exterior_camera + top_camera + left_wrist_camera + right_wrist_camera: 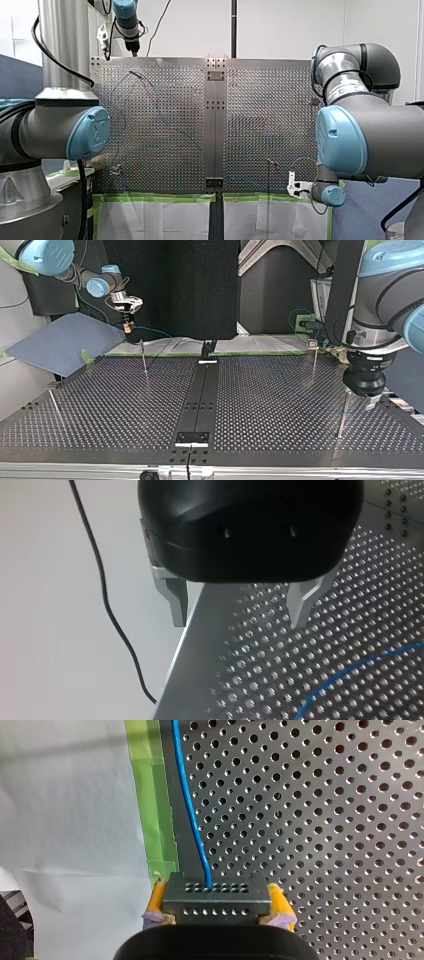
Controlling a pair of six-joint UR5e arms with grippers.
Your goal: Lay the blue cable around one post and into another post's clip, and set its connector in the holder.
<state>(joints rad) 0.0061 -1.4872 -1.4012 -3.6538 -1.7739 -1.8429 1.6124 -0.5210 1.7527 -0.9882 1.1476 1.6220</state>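
Between the yellow pads (158, 896) of my right pincer (216, 912), gripped tight: the connector (215, 892), blue cable (187, 795) running ahead. Under my left pincer (239, 622), open and empty: the worktop (200, 645) edge.

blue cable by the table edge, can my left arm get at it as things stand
Probably yes: my left gripper hangs open above the table, and the blue cable lies bare ahead of it, with nothing between them.

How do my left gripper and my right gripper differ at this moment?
My left gripper is open and holds nothing; my right gripper is shut on the grey connector of the blue cable. My left gripper's fingers are bare metal; my right gripper's carry yellow pads. Both have black bodies.
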